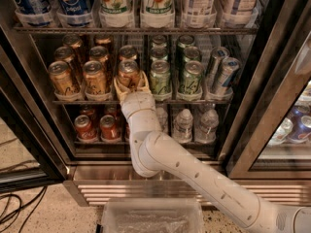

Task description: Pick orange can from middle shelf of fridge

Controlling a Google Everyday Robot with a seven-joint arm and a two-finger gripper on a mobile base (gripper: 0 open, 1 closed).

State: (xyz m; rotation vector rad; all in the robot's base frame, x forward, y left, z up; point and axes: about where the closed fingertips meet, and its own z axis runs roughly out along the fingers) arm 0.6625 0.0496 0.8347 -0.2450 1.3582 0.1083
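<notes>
The fridge [29, 130] stands open in front of me. Its middle shelf [194, 101] is a wire rack with a silver front rail. On the left it holds several orange cans [95, 76], on the right pale green cans [160, 76]. My gripper [130, 83] reaches up from below to the front orange can [129, 72] in the third column. One finger lies against each side of that can, which still stands upright on the shelf. My white arm [194, 174] runs down to the lower right.
Drink cans [73, 1] fill the top shelf. Short red cans [108, 126] and water bottles [183, 125] stand on the bottom shelf. Slim cans [221, 74] lean at the right of the middle shelf. A clear bin [150, 217] lies on the floor below. Cables [14, 212] lie at the lower left.
</notes>
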